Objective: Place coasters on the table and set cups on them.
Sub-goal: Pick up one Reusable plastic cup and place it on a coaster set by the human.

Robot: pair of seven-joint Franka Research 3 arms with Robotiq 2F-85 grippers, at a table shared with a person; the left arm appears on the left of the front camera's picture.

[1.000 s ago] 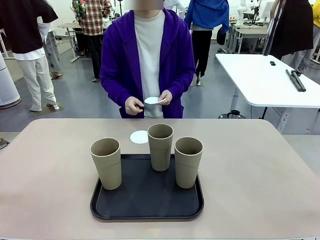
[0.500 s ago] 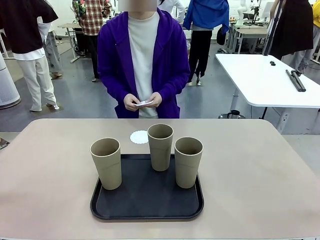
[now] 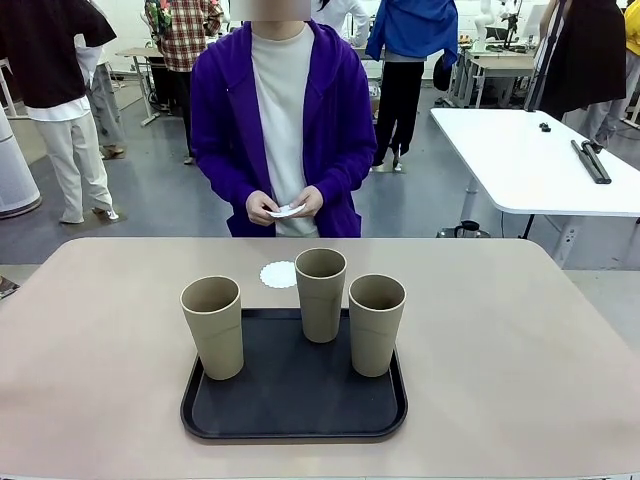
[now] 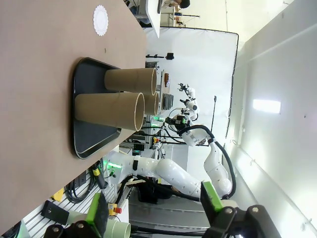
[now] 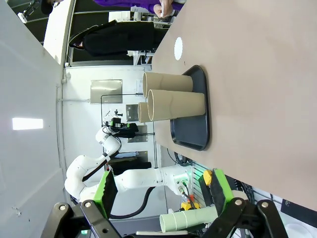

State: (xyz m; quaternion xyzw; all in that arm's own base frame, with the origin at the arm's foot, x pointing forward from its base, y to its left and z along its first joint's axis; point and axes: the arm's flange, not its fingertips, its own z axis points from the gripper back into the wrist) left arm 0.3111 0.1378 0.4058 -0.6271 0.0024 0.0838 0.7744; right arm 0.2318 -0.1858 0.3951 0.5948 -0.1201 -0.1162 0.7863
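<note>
My left gripper (image 4: 153, 210) and right gripper (image 5: 163, 191) both stand wide open, with nothing between their fingers, well apart from the cups. The three tan cups (image 3: 321, 293) stand upright on the black tray (image 3: 290, 412) near the table's (image 3: 520, 340) near edge. One white coaster (image 3: 278, 274) lies flat on the table, just beyond the tray's far edge and left of the middle cup. Past the table's far edge, the person (image 3: 283, 120) holds another white coaster (image 3: 289, 210) in both hands (image 3: 262, 208).
</note>
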